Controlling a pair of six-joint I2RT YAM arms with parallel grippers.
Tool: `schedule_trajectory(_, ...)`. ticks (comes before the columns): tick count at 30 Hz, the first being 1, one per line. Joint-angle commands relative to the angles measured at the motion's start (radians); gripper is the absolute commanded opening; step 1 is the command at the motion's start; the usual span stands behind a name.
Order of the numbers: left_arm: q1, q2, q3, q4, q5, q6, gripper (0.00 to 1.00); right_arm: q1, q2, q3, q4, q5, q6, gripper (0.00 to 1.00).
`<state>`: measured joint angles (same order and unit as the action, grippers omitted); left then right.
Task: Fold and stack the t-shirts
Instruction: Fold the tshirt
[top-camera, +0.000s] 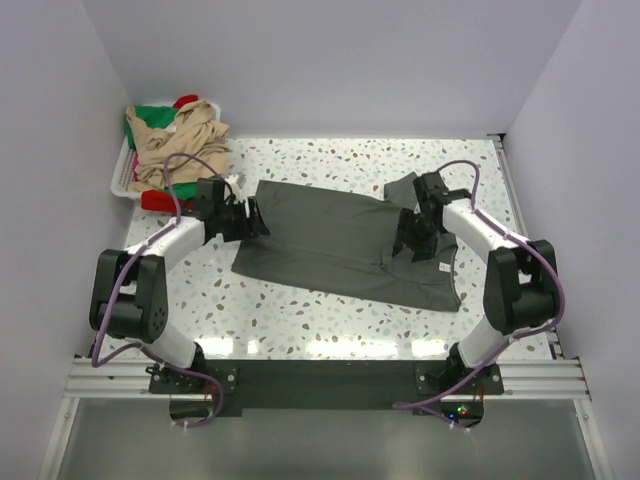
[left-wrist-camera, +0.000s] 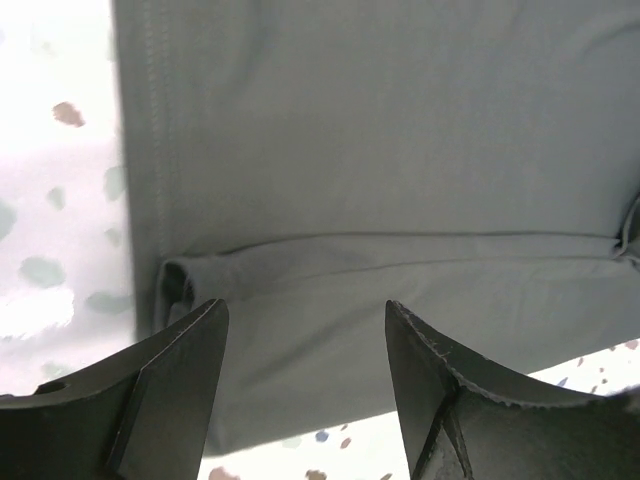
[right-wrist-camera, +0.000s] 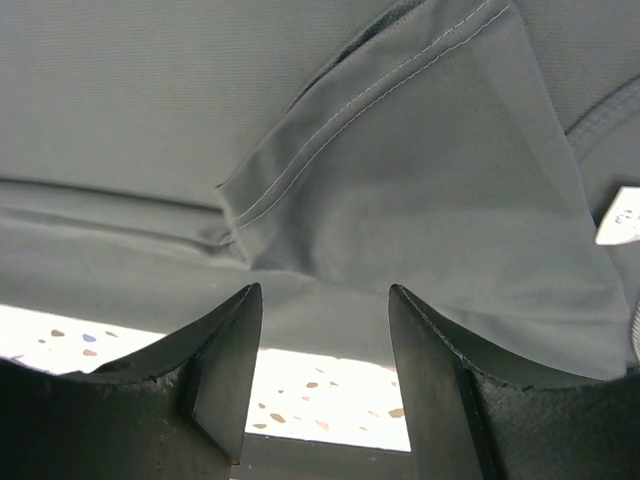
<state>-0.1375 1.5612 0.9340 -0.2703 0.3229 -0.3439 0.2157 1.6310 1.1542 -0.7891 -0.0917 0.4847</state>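
- Upper left of the overhead view: the beige, green and red t-shirts lie heaped in the white basket, none folded yet.
- Beside them, the left end effector has its fingers apart and holds nothing.
- Centre: the dark grey t-shirt lies on the tabletop, seemingly part-folded.
- The right end effector is apart and empty; no stack has begun.

White plastic basket at the far left corner, speckled terrazzo table, pale walls on three sides
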Motion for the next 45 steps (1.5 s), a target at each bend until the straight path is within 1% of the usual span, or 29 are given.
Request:
schedule_trajectory(1, 0.001, 0.042, 0.008, 0.135, 0.105, -0.052, 0.68, 0.004, 0.05, -0.031, 0.063, 0.001, 0.025, 0.57)
schedule_trajectory(7, -0.002, 0.091, -0.049, 0.183, 0.111, -0.064, 0.68, 0.002, 0.144, -0.048, 0.094, -0.003, 0.026, 0.57)
schedule_trajectory(12, -0.002, 0.083, -0.104, 0.12, 0.05, -0.047, 0.68, 0.004, 0.161, -0.094, 0.094, 0.003, 0.026, 0.57)
schedule_trajectory(15, -0.002, 0.053, -0.141, 0.066, 0.009, -0.053, 0.69, 0.002, 0.158, -0.125, 0.064, 0.017, 0.029, 0.57)
schedule_trajectory(20, -0.002, -0.03, -0.21, 0.019, 0.002, -0.098, 0.69, 0.002, 0.118, -0.203, 0.004, 0.035, 0.054, 0.57)
schedule_trajectory(23, -0.008, -0.085, -0.253, -0.009, 0.004, -0.115, 0.69, 0.002, 0.064, -0.252, -0.019, 0.026, 0.068, 0.57)
schedule_trajectory(28, -0.037, -0.182, -0.297, -0.035, 0.048, -0.121, 0.69, 0.004, -0.02, -0.284, -0.074, 0.007, 0.08, 0.57)
schedule_trajectory(31, -0.042, -0.223, -0.267, -0.079, 0.051, -0.107, 0.7, 0.004, -0.065, -0.248, -0.122, 0.001, 0.075, 0.58)
schedule_trajectory(34, -0.042, -0.239, -0.195, -0.116, 0.038, -0.086, 0.7, 0.001, -0.077, -0.15, -0.172, 0.039, 0.065, 0.58)
schedule_trajectory(36, -0.042, -0.222, -0.127, -0.119, 0.024, -0.08, 0.72, -0.009, -0.06, -0.052, -0.197, 0.066, 0.054, 0.6)
schedule_trajectory(38, -0.04, -0.182, -0.06, -0.109, 0.002, -0.073, 0.73, -0.042, -0.014, 0.043, -0.194, 0.086, 0.028, 0.6)
schedule_trajectory(40, -0.039, -0.139, -0.012, -0.098, -0.016, -0.067, 0.73, -0.087, 0.025, 0.1, -0.165, 0.089, -0.006, 0.6)
schedule_trajectory(42, -0.037, -0.072, 0.067, -0.096, -0.036, -0.055, 0.73, -0.111, 0.098, 0.195, -0.138, 0.089, -0.03, 0.59)
schedule_trajectory(45, -0.034, 0.0, 0.159, -0.081, -0.058, -0.052, 0.73, -0.144, 0.211, 0.335, -0.056, 0.133, -0.077, 0.54)
